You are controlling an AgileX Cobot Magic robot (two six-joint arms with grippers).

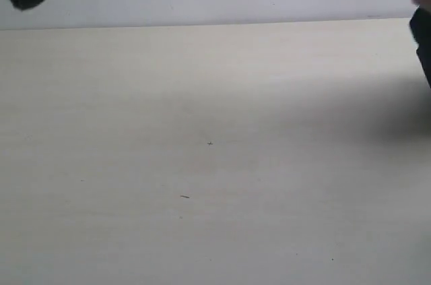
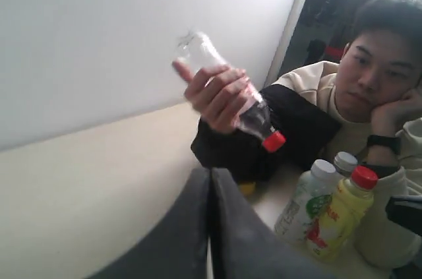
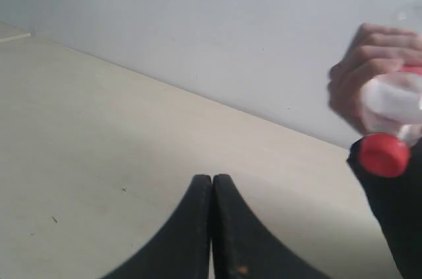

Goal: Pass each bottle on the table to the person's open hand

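Beneath the jaws, counter point(image 1: 202, 164): wide, pale, stretching ahead.
Left jaws: pressed together, empty.
Right jaws: likewise together, empty.
Person's hand point(image 2: 217, 97): raised well beyond the jaws, wrapped round clear red-capped bottle point(image 2: 258, 119), apparently delivered.
White-green bottle point(image 2: 304, 203), yellow bottle point(image 2: 339, 216), grey-capped bottle point(image 2: 344, 161): upright beyond left jaws, likely already handed over.

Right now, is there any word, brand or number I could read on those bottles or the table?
No text is readable.
yellow bottle: label print too blurred.
white-green bottle: label print too small.
clear bottle in the person's hand: label blurred.
table: only tiny dark specks, no writing.
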